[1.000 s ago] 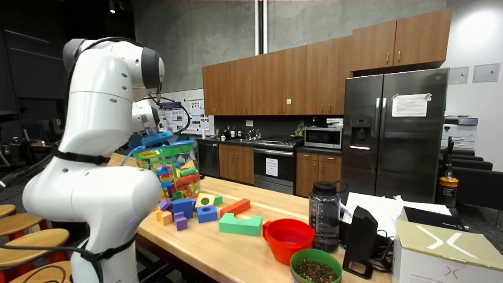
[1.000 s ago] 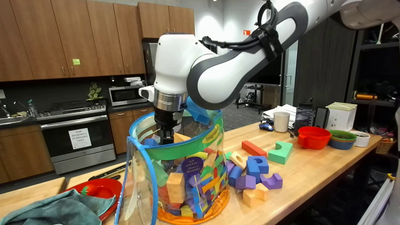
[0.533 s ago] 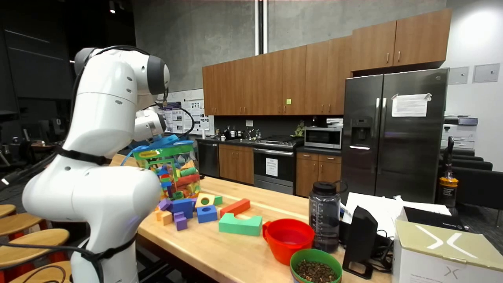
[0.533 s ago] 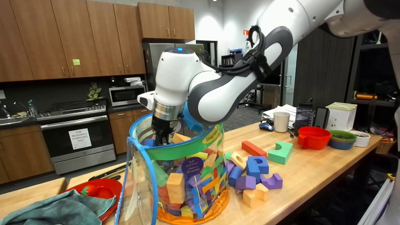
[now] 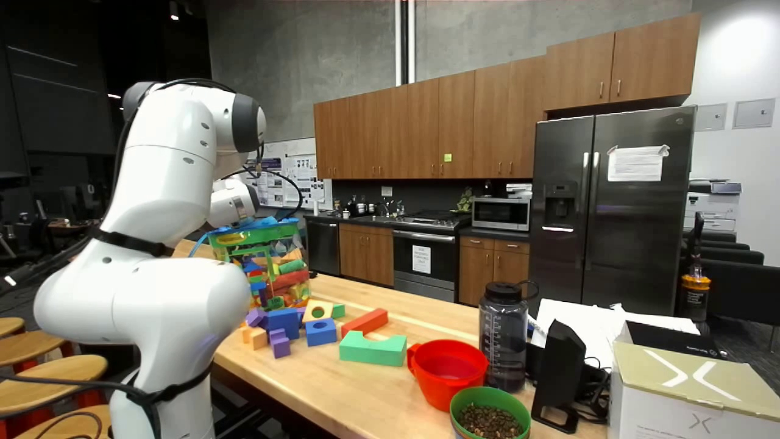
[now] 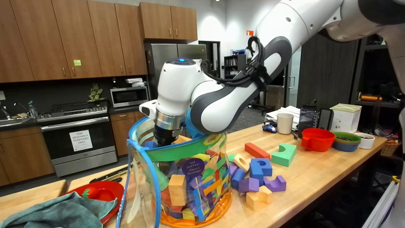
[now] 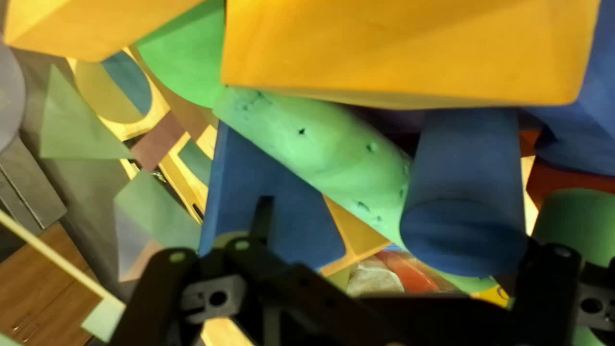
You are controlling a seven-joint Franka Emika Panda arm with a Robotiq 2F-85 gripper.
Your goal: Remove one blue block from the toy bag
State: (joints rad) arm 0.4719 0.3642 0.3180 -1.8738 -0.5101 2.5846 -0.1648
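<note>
The toy bag (image 6: 177, 152) is a see-through container with a green top rim, full of coloured blocks. It also shows in an exterior view (image 5: 259, 233). My gripper (image 6: 166, 139) reaches down inside it, with the fingertips mostly behind the rim. In the wrist view the gripper (image 7: 403, 240) is open, with its jaws spread wide. A blue cylinder block (image 7: 463, 192) lies toward the right finger; whether they touch I cannot tell. A flat blue block (image 7: 283, 192) lies behind the left finger. A green block (image 7: 317, 149) and a large orange block (image 7: 403, 48) lie close by.
Loose blocks, including a blue arch block (image 6: 261, 167), lie on the table beside the bag. A red bowl (image 6: 318, 139) and a dark bottle (image 5: 503, 341) stand farther along. A red plate (image 6: 110, 191) with a cloth (image 6: 63, 210) is on the bag's other side.
The arm has lowered and my gripper has gone deeper into the toy bag, its tool tilting slightly. The bag's rim has shifted a little. The loose blocks on the table have not moved.
</note>
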